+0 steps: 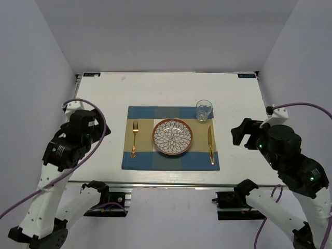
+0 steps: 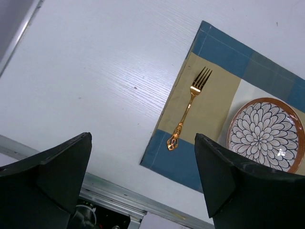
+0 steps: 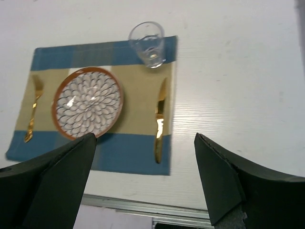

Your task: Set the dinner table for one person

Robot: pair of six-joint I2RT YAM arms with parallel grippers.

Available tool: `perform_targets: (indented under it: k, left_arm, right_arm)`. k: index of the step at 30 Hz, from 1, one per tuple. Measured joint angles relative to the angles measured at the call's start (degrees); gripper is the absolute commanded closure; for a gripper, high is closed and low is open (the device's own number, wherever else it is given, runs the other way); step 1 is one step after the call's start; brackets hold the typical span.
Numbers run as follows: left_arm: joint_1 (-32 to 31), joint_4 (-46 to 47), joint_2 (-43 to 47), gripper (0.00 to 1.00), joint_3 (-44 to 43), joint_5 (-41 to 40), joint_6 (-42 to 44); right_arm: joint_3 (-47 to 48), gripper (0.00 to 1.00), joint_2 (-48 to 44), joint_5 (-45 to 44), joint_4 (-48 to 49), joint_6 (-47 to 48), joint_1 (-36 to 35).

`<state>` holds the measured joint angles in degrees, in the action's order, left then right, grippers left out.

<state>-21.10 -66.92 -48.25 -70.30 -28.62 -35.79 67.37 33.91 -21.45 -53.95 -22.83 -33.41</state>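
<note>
On the white dinner table (image 1: pixel 104 98) lies a blue-and-tan checked placemat (image 1: pixel 142 113). A flower-patterned plate (image 1: pixel 172 136) sits at its centre, with a gold fork (image 1: pixel 135 139) to its left and a gold knife (image 1: pixel 210 145) to its right. A clear glass (image 1: pixel 204 110) stands upright at the mat's far right corner. My left gripper (image 2: pixel 143 138) hovers open above the table's near left, empty, off the fork's (image 2: pixel 188 107) handle end. My right gripper (image 3: pixel 145 136) hangs open and empty above the near right, short of the knife (image 3: pixel 160 119).
A metal rail (image 1: pixel 171 184) runs along the table's near edge. Grey walls close in the left, right and back. Purple cables loop off both arms. Small black labels mark the far corners (image 1: pixel 91 74).
</note>
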Motion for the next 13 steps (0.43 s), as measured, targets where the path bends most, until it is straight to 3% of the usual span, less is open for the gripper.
perform_targets:
  k: [8, 13]
  left_arm:
    - [0.0, -7.9, 8.3, 0.02, -5.6, -2.7, -1.2]
    - [-0.1, -9.4, 10.3, 0.02, -8.9, -3.6, -1.3]
  right_arm:
    - [15.4, 0.11, 1.0, -13.0, -12.0, 2.4, 0.0]
    - [19.1, 0.11, -0.5, -15.8, -15.1, 3.2, 0.0]
